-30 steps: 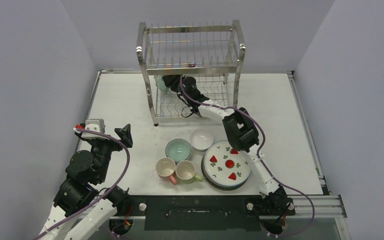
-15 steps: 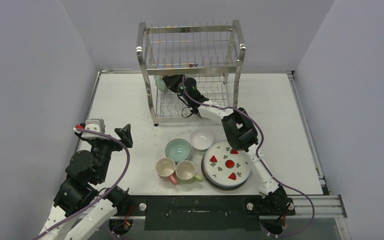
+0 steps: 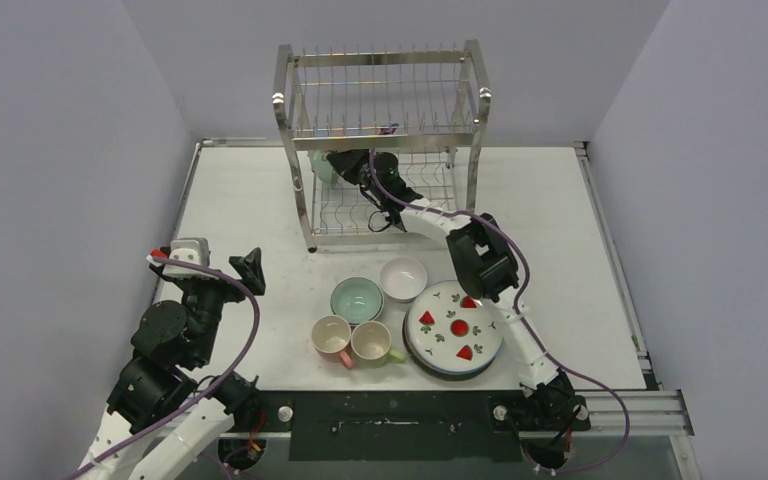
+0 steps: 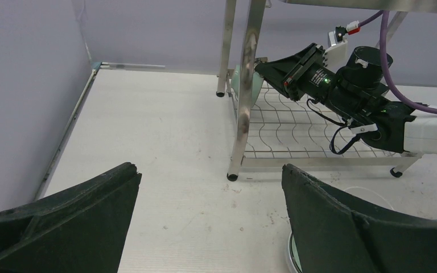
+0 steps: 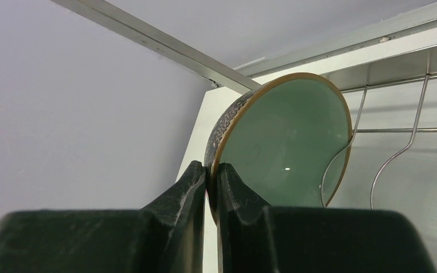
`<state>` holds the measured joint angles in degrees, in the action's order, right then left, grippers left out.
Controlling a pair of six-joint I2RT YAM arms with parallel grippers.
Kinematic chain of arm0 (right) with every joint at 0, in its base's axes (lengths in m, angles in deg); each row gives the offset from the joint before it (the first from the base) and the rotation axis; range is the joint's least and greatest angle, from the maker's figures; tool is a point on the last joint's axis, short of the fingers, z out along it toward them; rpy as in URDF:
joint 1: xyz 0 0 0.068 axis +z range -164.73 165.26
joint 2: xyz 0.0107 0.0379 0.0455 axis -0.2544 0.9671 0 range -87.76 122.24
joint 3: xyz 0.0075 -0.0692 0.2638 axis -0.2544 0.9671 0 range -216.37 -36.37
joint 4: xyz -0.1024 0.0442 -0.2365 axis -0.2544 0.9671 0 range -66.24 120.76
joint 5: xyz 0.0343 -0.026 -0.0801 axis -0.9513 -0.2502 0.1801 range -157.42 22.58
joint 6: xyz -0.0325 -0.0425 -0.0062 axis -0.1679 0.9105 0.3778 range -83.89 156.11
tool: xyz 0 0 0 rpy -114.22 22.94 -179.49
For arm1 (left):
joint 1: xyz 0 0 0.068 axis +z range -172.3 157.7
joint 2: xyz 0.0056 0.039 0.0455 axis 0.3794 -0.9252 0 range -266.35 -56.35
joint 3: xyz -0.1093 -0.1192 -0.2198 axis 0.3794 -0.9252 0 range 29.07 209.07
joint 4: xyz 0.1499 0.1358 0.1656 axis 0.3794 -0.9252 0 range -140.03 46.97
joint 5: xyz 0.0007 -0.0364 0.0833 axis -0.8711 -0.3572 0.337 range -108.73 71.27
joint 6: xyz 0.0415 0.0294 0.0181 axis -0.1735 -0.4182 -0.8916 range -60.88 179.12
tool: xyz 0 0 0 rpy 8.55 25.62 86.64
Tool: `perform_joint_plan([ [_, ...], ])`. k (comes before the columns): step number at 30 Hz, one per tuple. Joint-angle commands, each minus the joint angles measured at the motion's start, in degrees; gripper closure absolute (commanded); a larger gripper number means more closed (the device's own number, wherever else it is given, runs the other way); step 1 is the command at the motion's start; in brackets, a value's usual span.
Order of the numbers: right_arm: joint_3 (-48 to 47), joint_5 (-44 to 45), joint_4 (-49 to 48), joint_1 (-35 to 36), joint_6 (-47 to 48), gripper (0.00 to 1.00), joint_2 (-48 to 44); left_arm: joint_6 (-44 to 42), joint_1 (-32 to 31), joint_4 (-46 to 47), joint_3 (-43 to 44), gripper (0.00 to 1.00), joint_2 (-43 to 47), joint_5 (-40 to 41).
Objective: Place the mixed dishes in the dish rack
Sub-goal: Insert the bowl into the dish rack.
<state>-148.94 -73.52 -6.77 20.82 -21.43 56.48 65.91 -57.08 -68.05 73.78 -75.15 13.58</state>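
The dish rack point(image 3: 293, 150) stands at the back of the table. My right gripper point(image 5: 211, 166) reaches into its lower tier and is shut on the brown rim of a green bowl point(image 5: 284, 142), which stands tilted on edge against the wires at the tier's left end point(image 3: 322, 170). In the left wrist view that bowl point(image 4: 238, 85) shows partly behind the rack post. My left gripper point(image 4: 210, 170) hovers open and empty over bare table at the left point(image 3: 222, 262). A mint bowl point(image 3: 357, 297), a white bowl point(image 3: 404, 277), a pink mug point(image 3: 332, 339), a green mug point(image 3: 371, 342) and a strawberry plate point(image 3: 453, 327) sit near the front.
The rack's upper tier point(image 3: 385, 95) holds nothing that I can see. The right arm's purple cable point(image 3: 505, 250) loops to the right of the plate. Grey walls close in the table on three sides. A raised metal edge point(image 3: 600, 210) runs along the table's right side.
My right gripper's jaws have closed on the green bowl's rim inside the lower tier, and its wrist has shifted slightly right. The left arm has not moved.
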Motion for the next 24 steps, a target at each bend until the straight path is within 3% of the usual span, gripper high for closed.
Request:
perform_joint_plan([
  [1, -1.71, -2.70, 1.02, -1.59, 1.46, 1.00, -3.18, -0.63, 0.16, 2.95, 0.09, 0.05, 0.09, -0.32],
  [20, -1.29, -12.41, 3.77, -3.98, 2.54, 1.00, -2.78, -0.63, 0.16, 2.87, 0.16, 0.05, 0.02, -0.50],
  [24, -0.55, -12.46, 4.14, -4.03, 3.04, 0.85, -2.94, -0.63, 0.16, 2.85, 0.16, 0.05, 0.01, -0.56],
])
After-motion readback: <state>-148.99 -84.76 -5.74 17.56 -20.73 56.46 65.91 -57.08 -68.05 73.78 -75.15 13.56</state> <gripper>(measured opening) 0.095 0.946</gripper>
